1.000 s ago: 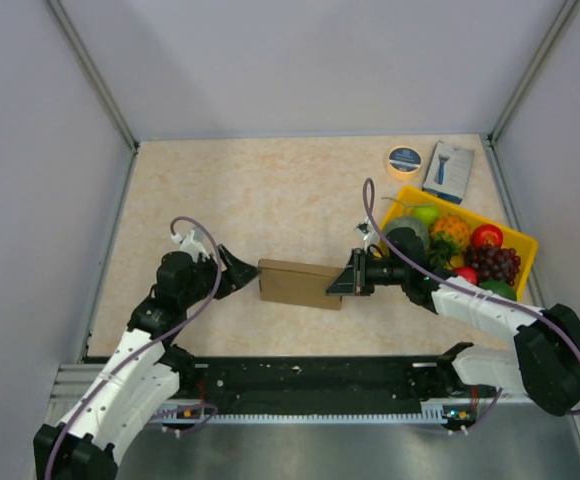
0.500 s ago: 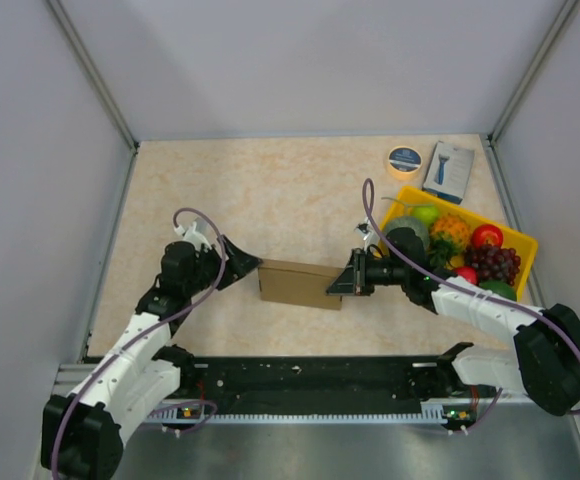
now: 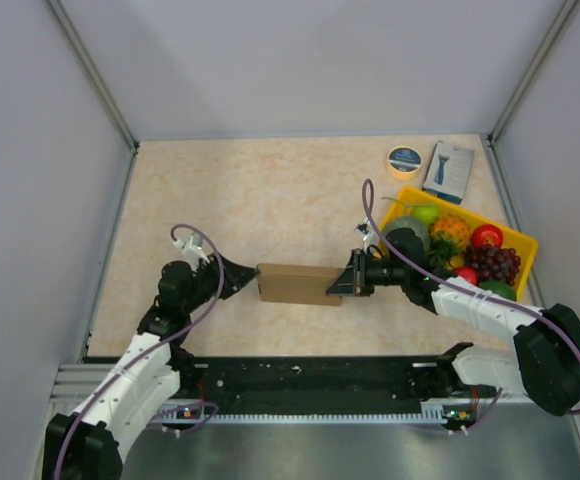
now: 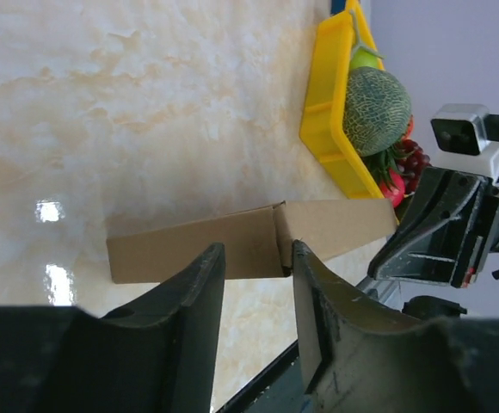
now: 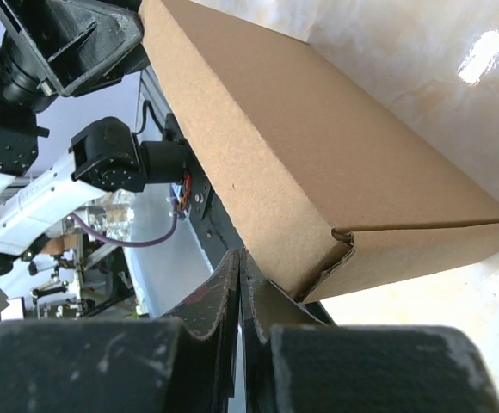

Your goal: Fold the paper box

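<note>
- Where the left gripper [image 3: 250, 273] and the right gripper [image 3: 336, 285] point at each other, the paper box [image 3: 295, 284] is seen standing on its long narrow side between them. It is closer to the near edge of the worktop [image 3: 250, 190] than to the far edge, and about halfway between the left and right edges.
- The paper box is folded up into a long brown carton. A seam is seen at its right end, where the sides meet.
- The left gripper is placed at the left end of the paper box. Its fingers [image 4: 200, 288] are spread apart with a gap, and a corner of the carton is seen through that gap. It cannot be told if the carton is touched by these fingers.
- The right gripper is set against the right end of the carton. Its fingers [image 5: 219, 288] are pressed tight together, and nothing is seen pinched between them. Their tips are set at the low edge of that end.
- Farther back, a yellow tray [image 4: 321, 103] is placed by the right edge. It is filled with fruit, such as a melon [image 4: 376, 110] and grapes [image 3: 492, 263].
- At the far right corner, a roll of tape [image 3: 404, 160] and a small blue-and-white box [image 3: 448, 171] are set side by side.
</note>
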### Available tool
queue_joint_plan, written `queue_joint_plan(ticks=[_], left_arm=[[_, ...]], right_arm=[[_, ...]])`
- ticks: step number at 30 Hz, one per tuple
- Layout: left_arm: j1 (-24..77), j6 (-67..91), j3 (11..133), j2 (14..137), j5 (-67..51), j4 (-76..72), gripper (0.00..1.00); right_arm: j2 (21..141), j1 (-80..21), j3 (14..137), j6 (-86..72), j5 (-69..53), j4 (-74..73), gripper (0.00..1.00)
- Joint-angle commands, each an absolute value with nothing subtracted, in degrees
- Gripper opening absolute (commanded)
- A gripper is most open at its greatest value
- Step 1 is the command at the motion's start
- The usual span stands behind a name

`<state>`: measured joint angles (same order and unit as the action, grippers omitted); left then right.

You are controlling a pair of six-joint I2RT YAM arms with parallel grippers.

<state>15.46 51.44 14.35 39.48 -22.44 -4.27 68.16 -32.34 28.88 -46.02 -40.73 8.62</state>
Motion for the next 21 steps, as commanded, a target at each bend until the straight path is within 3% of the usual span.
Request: queue_joint_plan(ticks=[1,7,11,12,14,17,19,21], left_arm=[[14.85,50.54,8.79,39.82,-17.93,1.65,0.33],[14.85,48.69,9.84,37.36,-17.58,7.63,0.21],[14.94,49.04,8.27,34.39,-20.48,10.45,0.2],[14.94,48.87,8.0,32.8,-20.22,11.76,0.2],[14.94,48.95,7.65,27.46,-19.77,16.07,0.2],[14.94,49.65,8.96,20.95,-20.39,21.17,0.22],[14.94,50.53,9.49,18.38,-21.61,24.07,0.26],[14.94,50.63,10.8,14.69,-24.78,27.23,0.32]], right_arm=[[68.91,-31.64,26.98,-44.65,-39.2,7.82,0.0],[68.21,-31.73,28.12,-41.32,-39.72,5.37,0.0],[60.58,-33.31,32.42,-35.09,-38.07,-11.36,0.1],[58.64,-33.66,33.3,-34.55,-36.84,-13.95,0.19],[52.84,-33.66,33.57,-34.1,-36.48,-19.65,0.27],[47.4,-33.75,33.57,-34.19,-36.56,-24.07,0.32],[45.54,-33.75,34.36,-34.54,-35.69,-26.8,0.35],[43.95,-33.75,35.15,-34.72,-34.55,-27.77,0.45]])
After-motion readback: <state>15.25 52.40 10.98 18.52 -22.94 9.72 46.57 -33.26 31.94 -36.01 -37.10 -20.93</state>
